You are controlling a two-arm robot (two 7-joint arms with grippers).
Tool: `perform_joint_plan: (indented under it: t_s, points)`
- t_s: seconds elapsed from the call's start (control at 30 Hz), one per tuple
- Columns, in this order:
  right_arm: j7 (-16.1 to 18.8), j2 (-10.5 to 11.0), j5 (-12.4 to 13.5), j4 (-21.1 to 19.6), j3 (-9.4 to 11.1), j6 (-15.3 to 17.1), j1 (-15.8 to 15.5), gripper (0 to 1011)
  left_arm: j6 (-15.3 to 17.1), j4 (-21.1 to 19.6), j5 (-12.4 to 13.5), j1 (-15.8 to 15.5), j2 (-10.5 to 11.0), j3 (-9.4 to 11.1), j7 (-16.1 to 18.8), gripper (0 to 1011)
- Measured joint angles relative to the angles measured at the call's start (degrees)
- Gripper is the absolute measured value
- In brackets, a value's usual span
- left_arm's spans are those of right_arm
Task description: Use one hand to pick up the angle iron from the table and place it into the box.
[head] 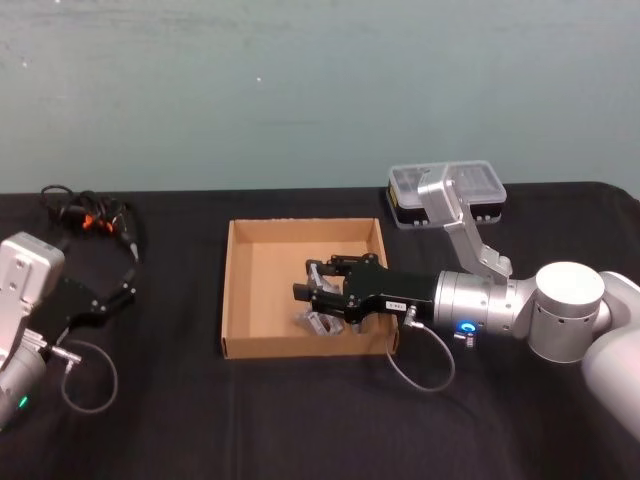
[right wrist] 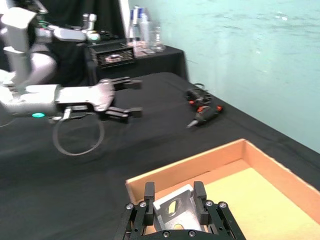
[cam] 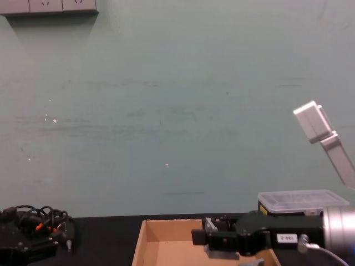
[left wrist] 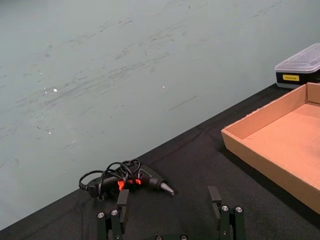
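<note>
The angle iron [right wrist: 174,209], a silver bent bracket with a slot, sits between the fingers of my right gripper [right wrist: 174,193], which is shut on it. In the head view the right gripper [head: 314,294] reaches in from the right over the brown cardboard box [head: 237,290], holding the angle iron [head: 318,322] inside the box near its front wall. I cannot tell whether the angle iron touches the floor of the box [right wrist: 280,200]. My left gripper [left wrist: 167,199] stays parked at the table's left [head: 112,290], open with nothing between its fingers.
A black device with looped cables and orange bits [head: 92,217] lies at the back left of the black table [head: 300,420]. A black case with a clear lid [head: 440,195] stands behind the box's right corner. The right arm's grey link rises above it.
</note>
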Motion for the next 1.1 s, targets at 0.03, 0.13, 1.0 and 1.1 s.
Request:
perform_joint_plan:
  t_s: [0.03,0.13,1.0,1.1]
  points:
    - [-0.31,-0.35,-0.12,0.68,0.07,0.12,0.36,474,0.00,0.00,0.00,0.00,0.00,0.00,0.00,1000]
    - [-1.65,-1.74,-0.84,3.45,0.45,0.49,1.83,476,0.00,0.00,0.00,0.00,0.00,0.00,0.00,1000]
    - [-5.21,-5.92,-4.72,12.00,1.40,0.57,5.26,474,0.00,0.00,0.00,0.00,0.00,0.00,0.00,1000]
    - [-5.18,-5.88,-4.64,11.95,1.38,0.56,5.26,474,0.00,0.00,0.00,0.00,0.00,0.00,0.00,1000]
